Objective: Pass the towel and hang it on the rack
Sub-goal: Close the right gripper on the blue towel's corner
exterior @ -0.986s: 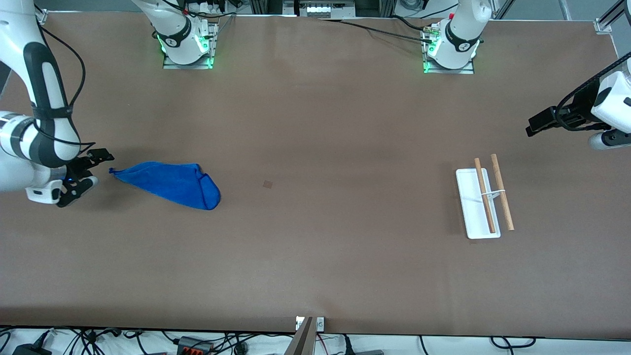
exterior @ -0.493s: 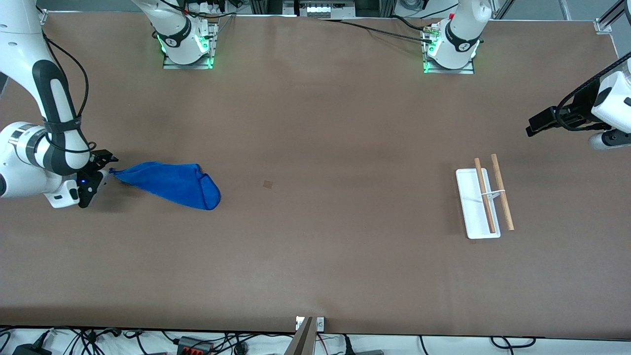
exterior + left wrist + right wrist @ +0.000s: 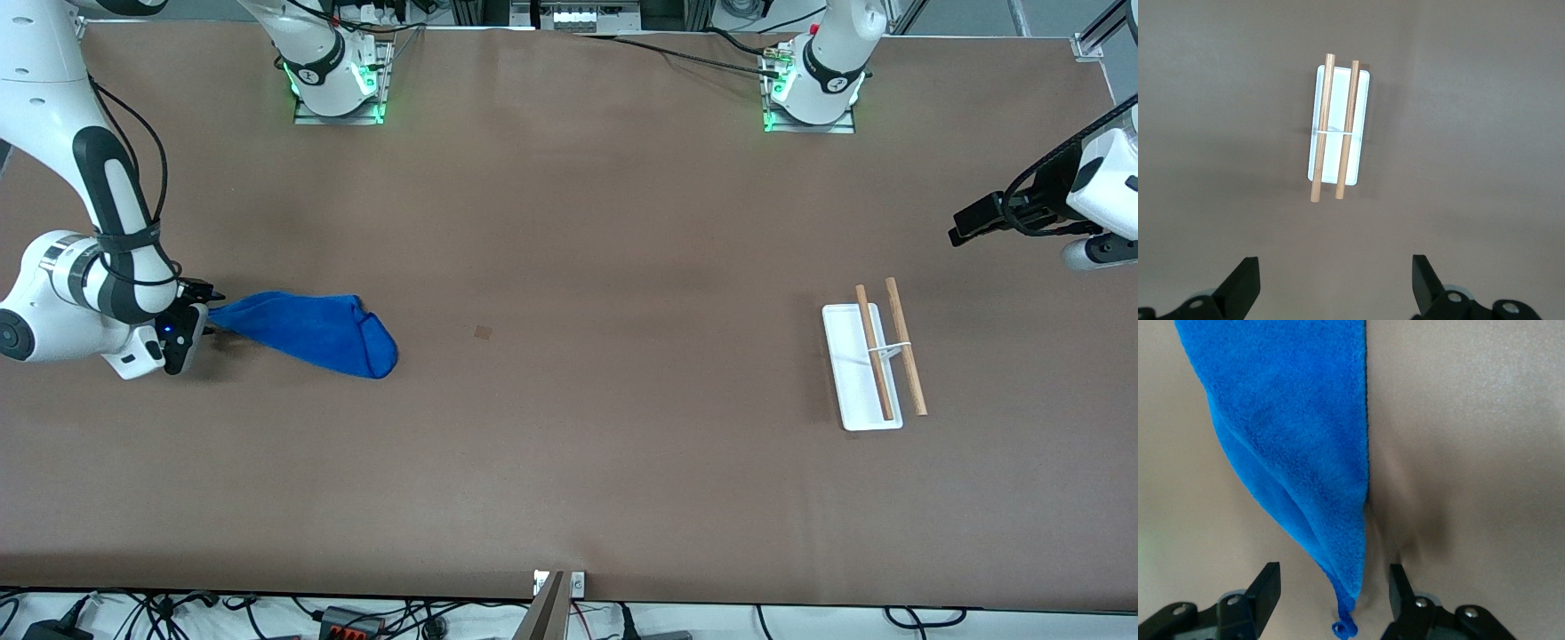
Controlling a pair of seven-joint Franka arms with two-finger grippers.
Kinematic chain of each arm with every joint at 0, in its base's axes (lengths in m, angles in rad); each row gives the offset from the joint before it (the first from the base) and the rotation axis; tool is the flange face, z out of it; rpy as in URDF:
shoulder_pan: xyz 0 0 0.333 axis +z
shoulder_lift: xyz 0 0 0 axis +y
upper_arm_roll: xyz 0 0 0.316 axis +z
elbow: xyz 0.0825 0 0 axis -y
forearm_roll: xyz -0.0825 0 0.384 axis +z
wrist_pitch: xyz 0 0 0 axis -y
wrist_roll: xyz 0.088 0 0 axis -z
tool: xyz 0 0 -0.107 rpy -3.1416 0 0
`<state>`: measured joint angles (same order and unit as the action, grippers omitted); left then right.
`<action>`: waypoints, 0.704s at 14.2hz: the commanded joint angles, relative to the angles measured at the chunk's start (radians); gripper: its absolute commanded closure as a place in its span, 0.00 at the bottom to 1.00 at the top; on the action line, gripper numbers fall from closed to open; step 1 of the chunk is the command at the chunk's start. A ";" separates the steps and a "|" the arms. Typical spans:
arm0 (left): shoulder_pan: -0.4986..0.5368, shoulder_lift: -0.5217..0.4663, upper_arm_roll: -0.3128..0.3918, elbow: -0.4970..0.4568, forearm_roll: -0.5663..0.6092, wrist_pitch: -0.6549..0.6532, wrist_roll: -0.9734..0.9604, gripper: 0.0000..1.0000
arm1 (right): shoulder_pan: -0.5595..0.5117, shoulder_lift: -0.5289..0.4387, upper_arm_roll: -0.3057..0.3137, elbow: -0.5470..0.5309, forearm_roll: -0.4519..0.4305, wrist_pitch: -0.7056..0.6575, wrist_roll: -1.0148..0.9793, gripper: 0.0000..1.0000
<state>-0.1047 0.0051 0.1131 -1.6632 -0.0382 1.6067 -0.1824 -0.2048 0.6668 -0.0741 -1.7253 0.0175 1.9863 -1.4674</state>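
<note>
Right wrist view: my right gripper (image 3: 1335,587), jaws apart, straddles the corner of the blue towel (image 3: 1298,447) lying at the right arm's end of the table. Soft and limp, it should pinch best there. The left gripper (image 3: 1335,283) waits, jaws apart, over the rack (image 3: 1337,130).

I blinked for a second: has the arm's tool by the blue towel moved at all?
Yes. The right tool has lowered toward the blue towel; its open fingers now straddle the towel's pointed corner, where before it stood clear of the cloth.
</note>
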 commanded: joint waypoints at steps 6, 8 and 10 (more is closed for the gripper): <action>0.006 0.013 -0.001 0.033 -0.003 -0.022 0.018 0.00 | -0.015 0.017 0.010 0.007 0.016 0.025 -0.083 0.59; 0.006 0.013 0.000 0.033 -0.003 -0.022 0.018 0.00 | -0.015 0.017 0.010 0.006 0.018 0.029 -0.087 0.68; 0.006 0.013 0.000 0.033 -0.003 -0.022 0.018 0.00 | -0.013 0.019 0.010 0.006 0.016 0.031 -0.087 0.82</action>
<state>-0.1046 0.0051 0.1137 -1.6632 -0.0382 1.6067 -0.1824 -0.2054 0.6732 -0.0742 -1.7235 0.0177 2.0063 -1.5206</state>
